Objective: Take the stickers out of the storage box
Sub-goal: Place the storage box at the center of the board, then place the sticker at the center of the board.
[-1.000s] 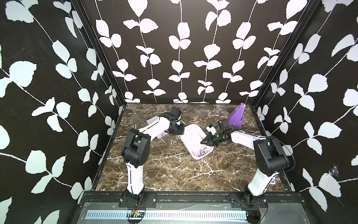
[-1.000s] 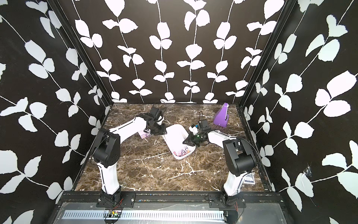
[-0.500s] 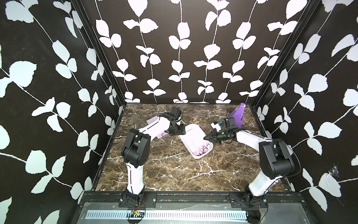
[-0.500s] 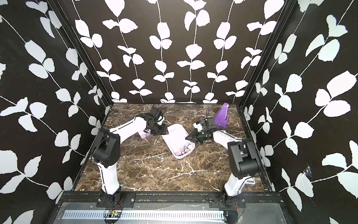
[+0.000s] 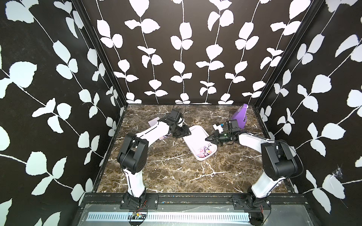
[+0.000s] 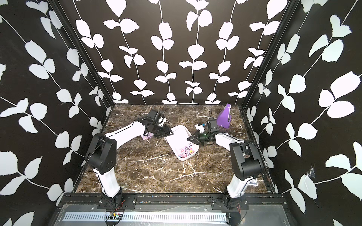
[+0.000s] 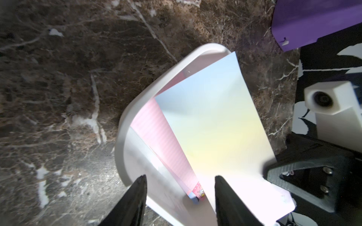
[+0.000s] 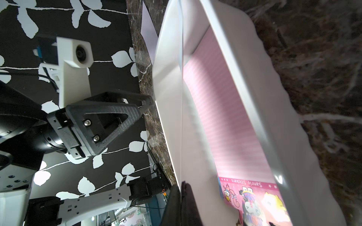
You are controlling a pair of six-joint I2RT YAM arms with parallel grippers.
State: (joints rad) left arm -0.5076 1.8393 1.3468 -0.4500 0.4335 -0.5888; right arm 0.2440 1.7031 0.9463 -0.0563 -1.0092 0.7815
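Your right gripper (image 5: 206,139) is pinched shut on one end of the green-to-blue sticker sheet (image 7: 215,127). The sheet rises out of the white storage box (image 5: 194,135) at mid-tabletop (image 5: 176,172), and its far end appears to rest on the box's rim. Your left gripper (image 7: 180,182) stands with jaws apart and empty, just beside the box's far end. Pink sheets (image 8: 225,117) lie flat inside the box, and a lilac sheet (image 5: 153,122) is already out, beside the left arm. The hold is on a thin, glossy edge, so a quick pull could let the sheet slip free. The trailing end could catch the rim and drag the light box along. A careless left gripper could also nudge the box wall and shift everything.
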